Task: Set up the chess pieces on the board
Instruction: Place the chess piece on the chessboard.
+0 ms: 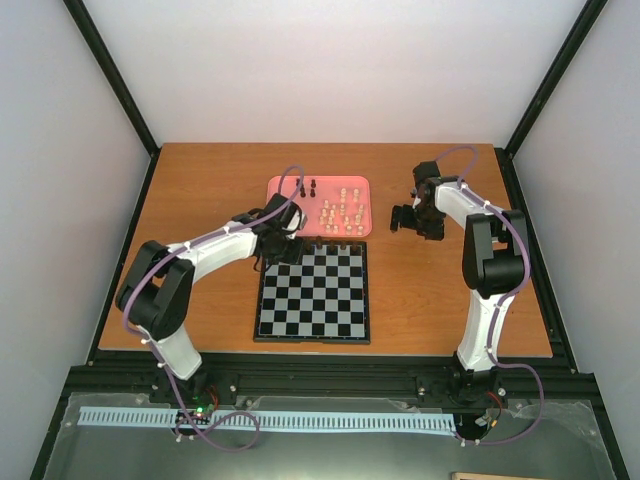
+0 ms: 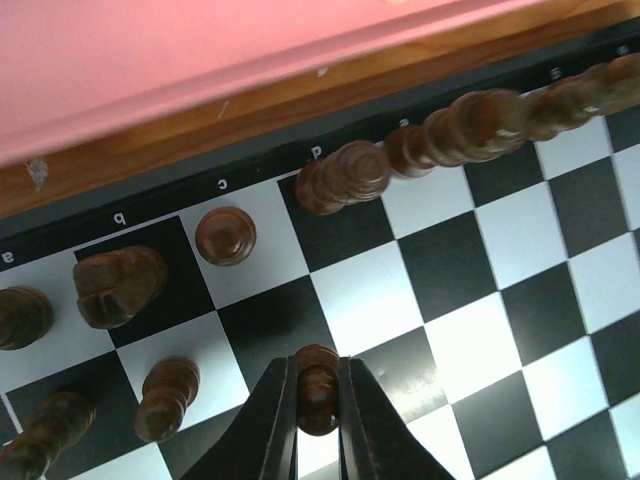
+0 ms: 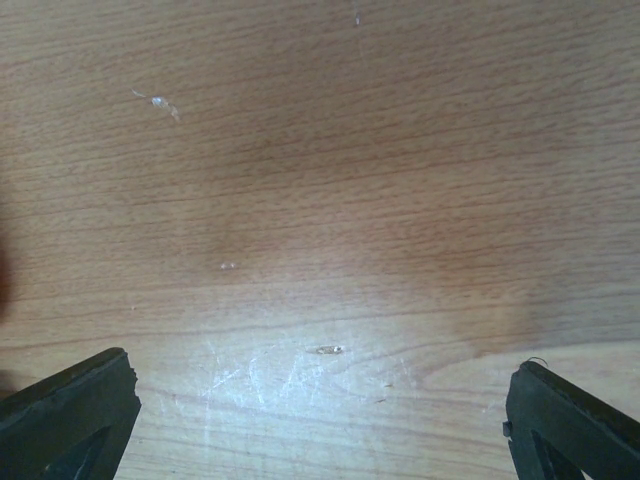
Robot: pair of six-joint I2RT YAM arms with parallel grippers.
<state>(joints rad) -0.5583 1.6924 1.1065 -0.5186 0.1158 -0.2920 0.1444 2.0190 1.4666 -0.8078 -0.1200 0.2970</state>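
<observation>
Below, board (image 1: 330, 300) on scuffed wooden table (image 1: 200, 200), white walls (image 1: 340, 70)

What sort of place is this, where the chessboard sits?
Likely a robotics lab test cell: white walls in a black frame enclose a wooden table carrying the board and pink tray.

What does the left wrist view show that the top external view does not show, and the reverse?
Only the left wrist view: a dark piece pinched in the fingers of the left gripper, and letters on the border of the board. Only the top view: cream pieces on the pink tray, and the right gripper over the table. Both: board, tray edge, left gripper.
</observation>
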